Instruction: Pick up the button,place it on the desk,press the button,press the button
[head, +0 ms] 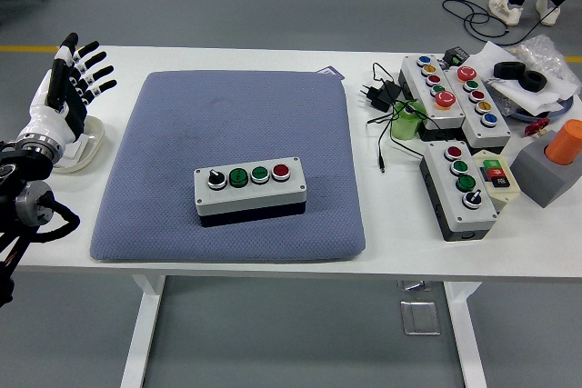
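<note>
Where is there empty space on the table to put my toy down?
The blue mat is mostly bare around the button box, above all behind it. A thin bare strip of table lies between the mat and the right-hand boxes. The right end is crowded with boxes and cables. The left hand hovers at the left edge.

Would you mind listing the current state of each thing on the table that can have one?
Left hand: open, fingers spread, at the table's left edge.
Button box: flat on the blue pad, untouched.
Three button boxes on the right: resting on the table.
Black plug: unplugged, lying loose.
</note>
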Controlling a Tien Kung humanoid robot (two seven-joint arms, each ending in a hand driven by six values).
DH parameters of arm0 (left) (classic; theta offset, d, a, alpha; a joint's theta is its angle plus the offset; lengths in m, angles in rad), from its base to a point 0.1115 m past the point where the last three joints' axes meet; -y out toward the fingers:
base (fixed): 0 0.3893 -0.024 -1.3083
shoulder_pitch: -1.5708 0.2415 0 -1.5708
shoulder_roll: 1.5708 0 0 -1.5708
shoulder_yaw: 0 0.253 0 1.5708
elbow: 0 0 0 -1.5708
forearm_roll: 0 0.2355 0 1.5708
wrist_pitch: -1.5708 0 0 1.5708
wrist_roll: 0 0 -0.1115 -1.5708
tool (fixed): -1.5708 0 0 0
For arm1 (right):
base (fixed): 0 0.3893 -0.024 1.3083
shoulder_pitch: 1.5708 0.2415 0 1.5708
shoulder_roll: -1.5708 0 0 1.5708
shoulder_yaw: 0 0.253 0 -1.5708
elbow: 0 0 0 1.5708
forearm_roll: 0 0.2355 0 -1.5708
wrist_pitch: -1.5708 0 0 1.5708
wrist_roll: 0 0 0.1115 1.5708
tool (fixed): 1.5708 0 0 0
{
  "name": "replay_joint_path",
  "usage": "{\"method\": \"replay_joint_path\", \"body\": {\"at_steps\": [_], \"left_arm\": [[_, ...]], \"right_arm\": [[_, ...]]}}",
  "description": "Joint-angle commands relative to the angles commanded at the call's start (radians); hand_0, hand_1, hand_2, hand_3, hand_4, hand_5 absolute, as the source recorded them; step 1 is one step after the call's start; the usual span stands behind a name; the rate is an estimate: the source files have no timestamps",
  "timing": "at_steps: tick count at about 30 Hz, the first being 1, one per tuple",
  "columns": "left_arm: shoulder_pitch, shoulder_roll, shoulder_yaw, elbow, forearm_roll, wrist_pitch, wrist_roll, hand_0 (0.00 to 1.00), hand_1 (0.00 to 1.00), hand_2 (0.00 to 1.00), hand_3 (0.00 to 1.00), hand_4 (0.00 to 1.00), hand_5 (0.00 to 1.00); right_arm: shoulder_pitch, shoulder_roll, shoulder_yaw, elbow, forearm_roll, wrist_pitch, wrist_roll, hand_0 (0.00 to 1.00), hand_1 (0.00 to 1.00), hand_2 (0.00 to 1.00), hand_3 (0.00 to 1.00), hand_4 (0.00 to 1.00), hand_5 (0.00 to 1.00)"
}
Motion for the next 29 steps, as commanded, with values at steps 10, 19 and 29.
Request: {"method": "replay_joint_path", "body": {"at_steps": [10,19,29], "left_arm": [[-0.003,0.001,0.004,0.002,0.0,-0.009,-0.006,0.741,0.829,0.883,0.853,0.665,0.998],[-0.003,0.003,0.003,-0.001,-0.001,-0.012,-0.008,0.734,0.828,0.882,0.852,0.665,0.998],[0.003,0.013,0.001,-0.006,-0.004,-0.024,-0.006,0.734,0.827,0.88,0.853,0.664,0.998]], "right_arm": [[0.003,-0.001,0.006,0.0,-0.007,-0.001,-0.002,0.627,0.477,0.539,0.582,0.28,0.022],[0.004,-0.003,0.006,0.0,-0.006,-0.001,0.001,0.627,0.477,0.539,0.582,0.279,0.022],[0.004,-0.003,0.0,0.0,0.001,-0.002,0.003,0.627,0.477,0.539,0.582,0.28,0.022]]}}
